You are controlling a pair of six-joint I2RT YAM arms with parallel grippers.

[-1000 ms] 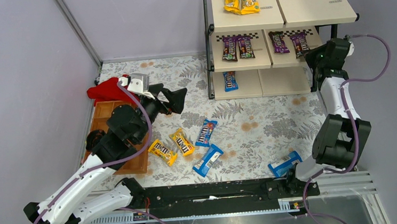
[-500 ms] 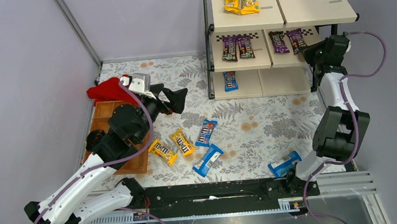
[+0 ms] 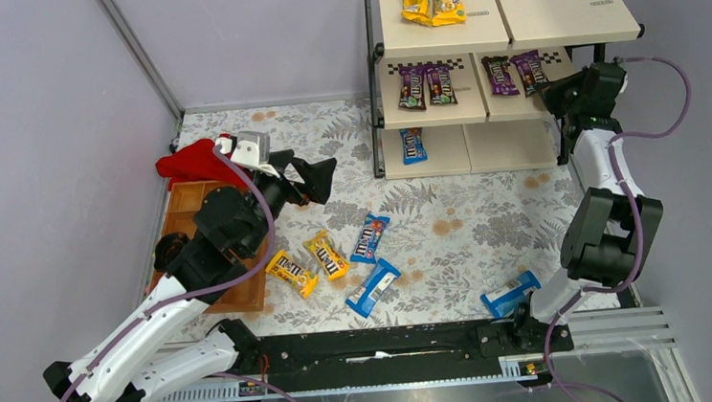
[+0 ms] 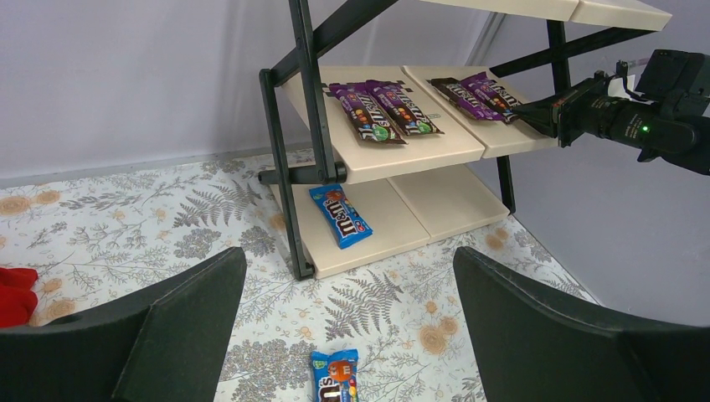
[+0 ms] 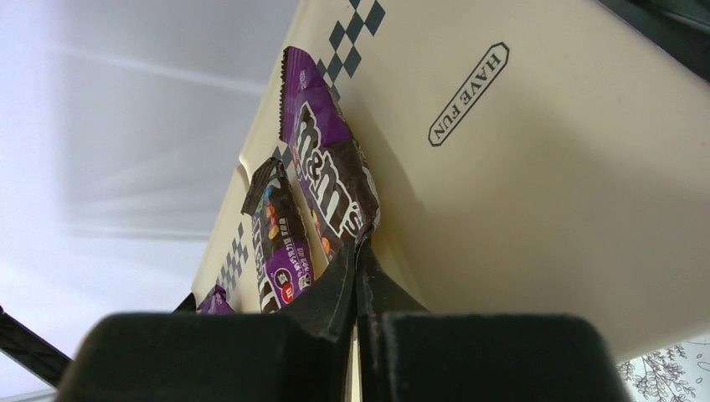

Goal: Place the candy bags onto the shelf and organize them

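The shelf (image 3: 549, 13) stands at the back right. Its top board holds two yellow candy bags (image 3: 434, 3). The middle boards hold purple-brown bags (image 3: 425, 86). The bottom board holds a blue bag (image 3: 412, 144). My right gripper (image 3: 551, 95) is at the middle tier's right board. It is shut (image 5: 357, 249) on the near end of a purple-brown bag (image 5: 331, 180), which lies on the board beside another (image 5: 280, 243). My left gripper (image 3: 317, 180) is open and empty (image 4: 347, 268) above the table. On the table lie yellow bags (image 3: 291, 272) (image 3: 327, 254) and blue bags (image 3: 368, 237) (image 3: 372, 287) (image 3: 510, 295).
A red cloth (image 3: 191, 163) and a brown wooden compartment tray (image 3: 190, 209) sit at the left under my left arm. Walls close in the left and back sides. The shelf's black frame post (image 4: 280, 167) stands ahead of my left gripper.
My right gripper has pushed a little further onto the middle shelf, sliding the purple-brown bag back beside its neighbour. My left arm has barely moved.
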